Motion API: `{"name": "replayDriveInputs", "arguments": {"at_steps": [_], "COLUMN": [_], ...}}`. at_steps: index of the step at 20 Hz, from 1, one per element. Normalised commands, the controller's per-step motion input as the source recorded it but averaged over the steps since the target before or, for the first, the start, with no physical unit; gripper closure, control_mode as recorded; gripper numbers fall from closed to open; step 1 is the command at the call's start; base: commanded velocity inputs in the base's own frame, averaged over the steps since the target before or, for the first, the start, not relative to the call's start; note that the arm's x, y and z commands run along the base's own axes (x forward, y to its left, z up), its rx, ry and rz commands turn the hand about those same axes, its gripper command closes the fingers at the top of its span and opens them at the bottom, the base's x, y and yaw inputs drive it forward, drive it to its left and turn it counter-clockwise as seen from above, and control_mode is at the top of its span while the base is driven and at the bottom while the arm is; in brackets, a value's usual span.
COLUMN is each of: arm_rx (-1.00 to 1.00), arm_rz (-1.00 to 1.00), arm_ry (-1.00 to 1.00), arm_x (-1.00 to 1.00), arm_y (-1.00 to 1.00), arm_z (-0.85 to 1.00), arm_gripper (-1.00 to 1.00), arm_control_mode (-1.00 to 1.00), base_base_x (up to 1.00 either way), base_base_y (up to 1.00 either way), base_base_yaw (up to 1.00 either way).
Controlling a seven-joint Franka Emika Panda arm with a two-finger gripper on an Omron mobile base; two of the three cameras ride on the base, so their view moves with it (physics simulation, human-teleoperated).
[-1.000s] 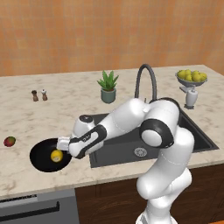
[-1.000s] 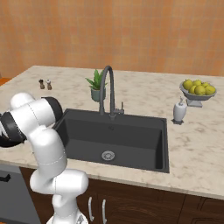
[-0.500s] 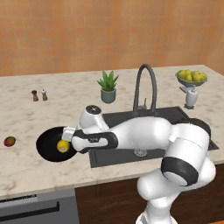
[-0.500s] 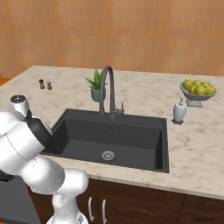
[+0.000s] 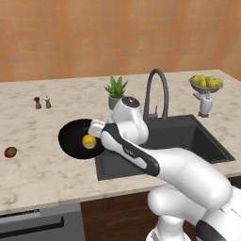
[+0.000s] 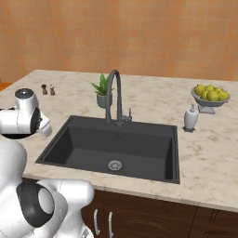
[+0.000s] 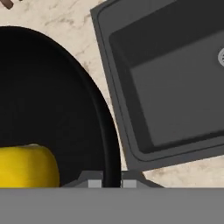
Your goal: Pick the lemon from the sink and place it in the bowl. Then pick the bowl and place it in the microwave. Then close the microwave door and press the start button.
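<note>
The glossy black bowl (image 5: 75, 137) hangs tilted just off the counter, left of the sink (image 5: 188, 136). The yellow lemon (image 5: 88, 141) lies inside it near the right rim. My gripper (image 5: 100, 135) is shut on that rim. In the hand view the bowl (image 7: 48, 100) takes up the left side. Its rim runs down between my fingertips (image 7: 94, 183), where the gripper (image 7: 109, 183) pinches it. The lemon (image 7: 27, 166) sits at the lower left, and the dark sink (image 7: 175, 78) lies to the right. The microwave and its door are out of view.
A potted plant (image 5: 116, 92) and the arched faucet (image 5: 157, 92) stand behind the arm. Salt and pepper shakers (image 5: 42, 102) are at the back left, and a red-green mango (image 5: 10, 151) at the far left. A fruit dish (image 6: 210, 95) and a soap dispenser (image 6: 190, 117) stand right of the sink.
The bowl with the lemon in it has risen and travelled right and away from the counter's front edge, held by the gripper. The arm has swung right, toward the sink, and lifted the bowl.
</note>
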Motion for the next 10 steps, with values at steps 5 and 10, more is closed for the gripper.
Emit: {"name": "replayDriveInputs", "arguments": {"at_steps": [5,10], "arm_rx": [0.00,0.00], "arm_rz": [-0.10,-0.12], "arm_ry": [0.02,0.06], "arm_x": [-0.39,-0.21], "arm_y": [-0.78,-0.43], "arm_z": [0.77,0.45], "arm_gripper": [1.00,1.00], "arm_control_mode": [-1.00,-1.00], "base_base_x": [0.00,0.00], "base_base_y": [0.00,0.00], "base_base_yaw": [0.00,0.00]}}
